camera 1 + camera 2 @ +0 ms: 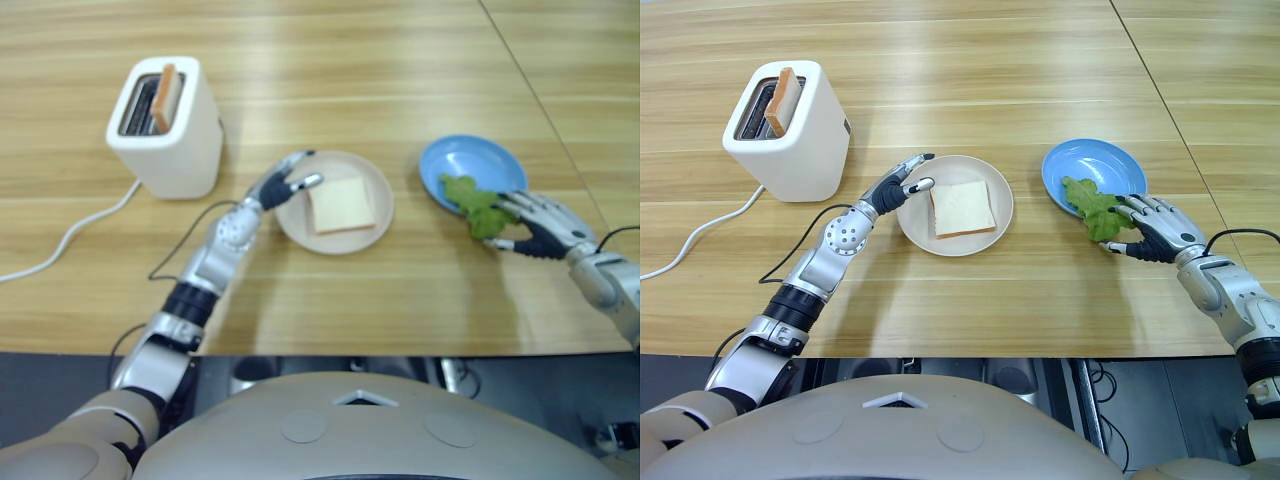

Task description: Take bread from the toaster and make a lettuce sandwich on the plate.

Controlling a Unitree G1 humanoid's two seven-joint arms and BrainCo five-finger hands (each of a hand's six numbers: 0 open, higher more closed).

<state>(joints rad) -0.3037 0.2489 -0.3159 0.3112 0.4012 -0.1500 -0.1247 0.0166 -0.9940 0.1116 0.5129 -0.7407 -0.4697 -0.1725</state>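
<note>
The right hand (1155, 232) is open around the lettuce (1092, 212) at the lower rim of the blue dish (1098, 160), right of centre in the frame. Its fingers are spread open at the leaf's right edge, and the leaf is lying partly on the dish and partly over its rim. There is no hold yet, and with a shallow one the leaf could be tearing or slipping free on the way across to the plate (918, 228) at the centre, and dragging it over the rim could be sliding or tipping the dish. The left hand (895, 186) is sitting at the plate's left edge with fingers stretched out and holding nothing. It is lying close to the slice (962, 208) that is flat on the plate, so a careless move there could be nudging plate or slice out from under the incoming leaf. A second slice (783, 100) is standing in the toaster (790, 140) at the upper left, waiting to go on top. Pulling it out at an angle could be jamming it in the slot or shifting the toaster, and the cord (700, 232) trailing toward the lower left could be catching the arm.
</note>
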